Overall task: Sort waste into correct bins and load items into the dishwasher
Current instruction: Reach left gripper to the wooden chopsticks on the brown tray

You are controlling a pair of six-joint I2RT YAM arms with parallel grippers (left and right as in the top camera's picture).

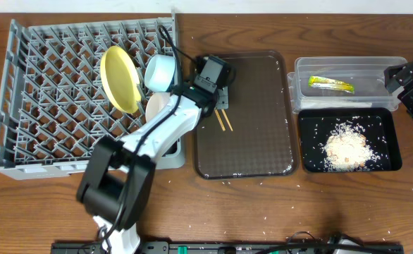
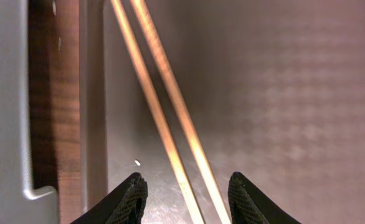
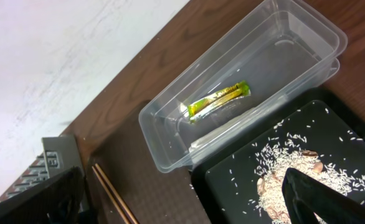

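The pair of wooden chopsticks (image 1: 224, 120) lies flat on the brown serving tray (image 1: 256, 141), near its left edge. My left gripper (image 1: 220, 101) hangs over their middle. In the left wrist view the chopsticks (image 2: 170, 118) run between the fingertips (image 2: 131, 198) of the left gripper (image 2: 185, 186), which is open and touches neither stick. The grey dishwasher rack (image 1: 44, 106) holds the yellow plate (image 1: 120, 77), the light blue bowl (image 1: 161, 70) and the white bowl (image 1: 157, 107). My right gripper (image 1: 409, 85) is wide open and empty above the bins' right end; in its own view the right gripper (image 3: 176, 180) looks down on both bins.
The clear tub (image 1: 383, 67) holds the green-and-yellow wrapper (image 1: 331, 85). In front of it the black tray (image 1: 390, 130) holds the rice pile (image 1: 346, 148). Stray grains dot the table. The rack's corner (image 2: 2, 124) stands close left of the left gripper.
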